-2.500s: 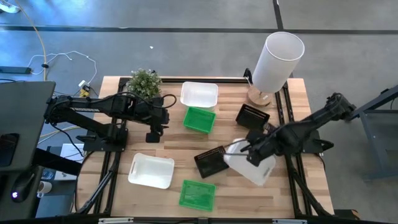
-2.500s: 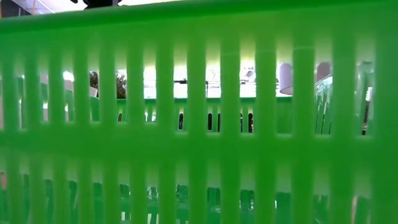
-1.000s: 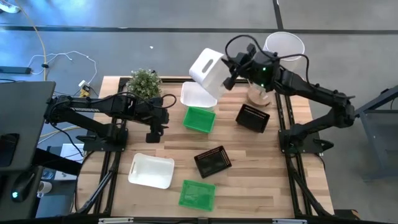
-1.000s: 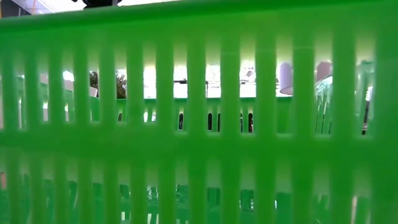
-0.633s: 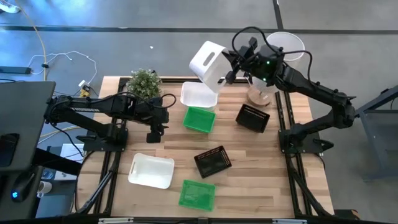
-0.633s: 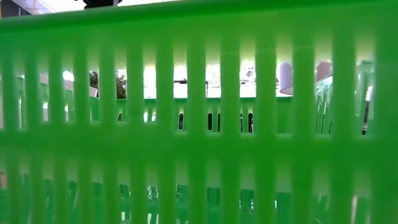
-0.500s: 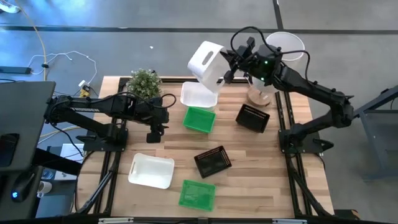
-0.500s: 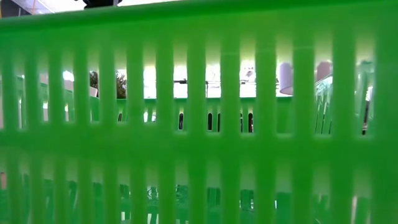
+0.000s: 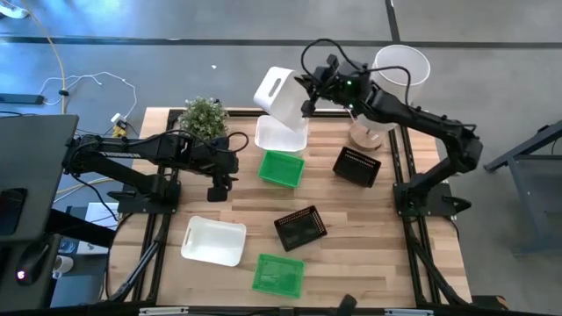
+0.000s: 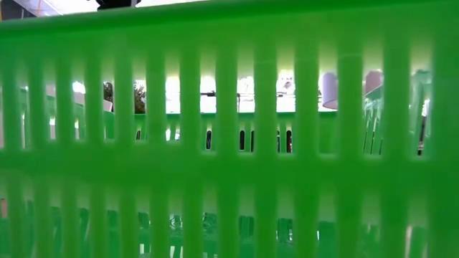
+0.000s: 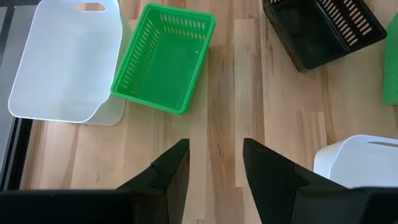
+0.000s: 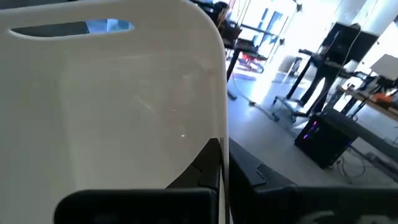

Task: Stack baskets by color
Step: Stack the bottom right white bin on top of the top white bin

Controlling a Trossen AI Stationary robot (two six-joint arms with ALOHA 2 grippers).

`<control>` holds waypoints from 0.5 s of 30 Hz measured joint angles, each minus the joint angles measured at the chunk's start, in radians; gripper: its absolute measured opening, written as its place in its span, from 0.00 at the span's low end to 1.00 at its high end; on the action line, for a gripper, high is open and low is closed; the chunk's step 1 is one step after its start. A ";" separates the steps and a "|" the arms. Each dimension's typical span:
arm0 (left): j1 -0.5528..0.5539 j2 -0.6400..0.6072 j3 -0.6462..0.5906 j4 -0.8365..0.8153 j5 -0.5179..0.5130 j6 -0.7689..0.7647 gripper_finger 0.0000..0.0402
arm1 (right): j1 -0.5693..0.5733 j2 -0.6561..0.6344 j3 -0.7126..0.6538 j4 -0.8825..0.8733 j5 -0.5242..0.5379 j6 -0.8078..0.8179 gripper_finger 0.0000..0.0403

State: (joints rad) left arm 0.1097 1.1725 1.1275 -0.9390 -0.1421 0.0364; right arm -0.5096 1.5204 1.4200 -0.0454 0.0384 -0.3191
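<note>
Right gripper (image 9: 305, 95) jaws clamped tight on the wall of a white basket (image 9: 281, 96), held up in the air at the table's far edge, above a second white basket (image 9: 281, 134) that sits flat on the table. The held basket is tipped, its handle slot (image 9: 275, 82) on the high left side; which way its open face points can't be made out from above. In the right wrist view the basket wall (image 12: 112, 106) fills most of the frame, and only the inner edges of the fingers (image 12: 214, 165) show against it.

Left gripper (image 9: 217, 187) hovers over the table's left-centre, jaws apart with bare wood between them, holding nothing. Its wrist view shows a green basket (image 11: 163, 57) opening up, long axis running away from the fingers (image 11: 171, 171). The lower white basket on the table shows nearly whole at the upper left. A black basket (image 11: 323, 28) is cut off at the frame edge.

High view, rest of the layout:
- green basket (image 9: 282, 168) just beside the lower white basket
- black basket by lamp (image 9: 357, 166) beside the tall white cylinder (image 9: 386, 83)
- centre black basket (image 9: 301, 227), skewed to the table edges
- near white basket (image 9: 213, 240) near left
- near green basket (image 9: 279, 273) at the front edge, long axis across the table

The low view is almost fully blocked by the green slatted wall (image 10: 229, 143). Only slivers of the room show through.

Versus half a second back: the right arm carried the white basket further left, over the lower white one. Left arm unchanged.
</note>
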 joint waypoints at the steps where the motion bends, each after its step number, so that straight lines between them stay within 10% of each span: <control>1: 0.000 0.000 0.000 0.000 0.000 0.000 0.34 | -0.005 0.011 0.000 -0.005 -0.011 0.000 0.00; 15: 0.000 0.000 0.000 0.000 0.000 0.000 0.34 | -0.022 0.235 0.240 -0.289 -0.043 -0.021 0.00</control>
State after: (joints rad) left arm 0.1097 1.1725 1.1275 -0.9390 -0.1417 0.0362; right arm -0.5320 1.7551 1.6596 -0.3347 -0.0044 -0.3396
